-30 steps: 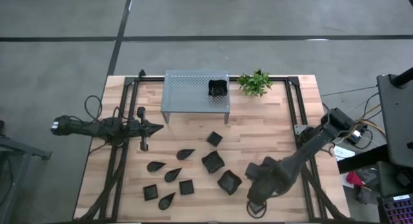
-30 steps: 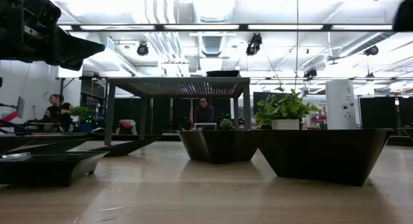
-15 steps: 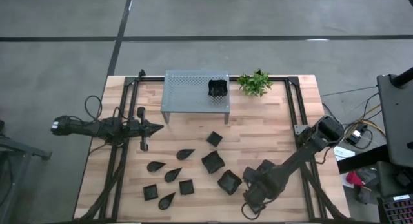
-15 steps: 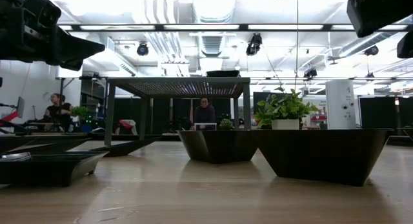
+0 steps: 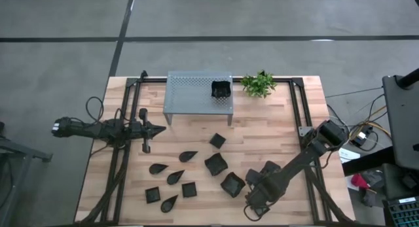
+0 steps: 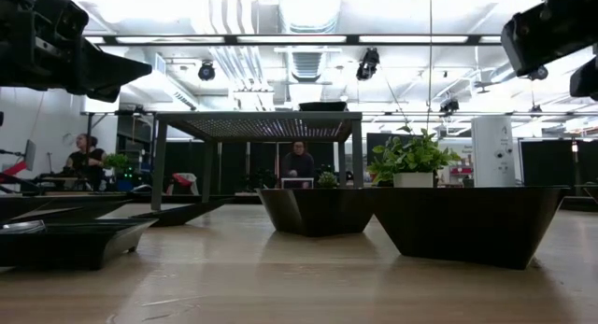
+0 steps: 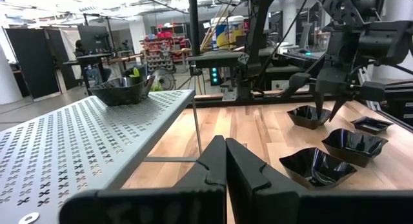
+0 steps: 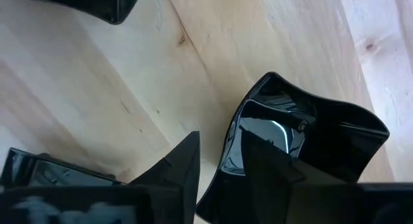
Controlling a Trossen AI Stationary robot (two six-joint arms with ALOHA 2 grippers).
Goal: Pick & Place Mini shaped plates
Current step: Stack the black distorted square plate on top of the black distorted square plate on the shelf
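Several glossy black mini plates lie on the wooden table: three wavy-edged squares [image 5: 216,164] [image 5: 232,184], small squares [image 5: 217,140] [image 5: 189,189] and leaf shapes [image 5: 188,155] [image 5: 169,203]. One more plate [image 5: 220,90] sits on top of the grey shelf. My right gripper [image 5: 249,193] [image 8: 221,140] points down, open, at the rightmost wavy square [image 8: 303,133]. One finger [image 8: 264,162] is over its hollow and the other [image 8: 181,162] is outside its rim. Whether they touch it, I cannot tell. My left gripper [image 5: 157,129] [image 7: 226,161] is shut and hovers level at the table's left.
The grey perforated shelf [image 5: 198,89] stands at the far edge, with a small green plant [image 5: 258,84] to its right. Black rails [image 5: 302,122] run along both table sides. Bare wood lies between the shelf and the plates, and at the near right corner.
My right gripper has moved toward the table's left, closer to the rightmost wavy square plate. In the low view, its arm has come into sight at the upper right and dropped a little. The plates lie as before.
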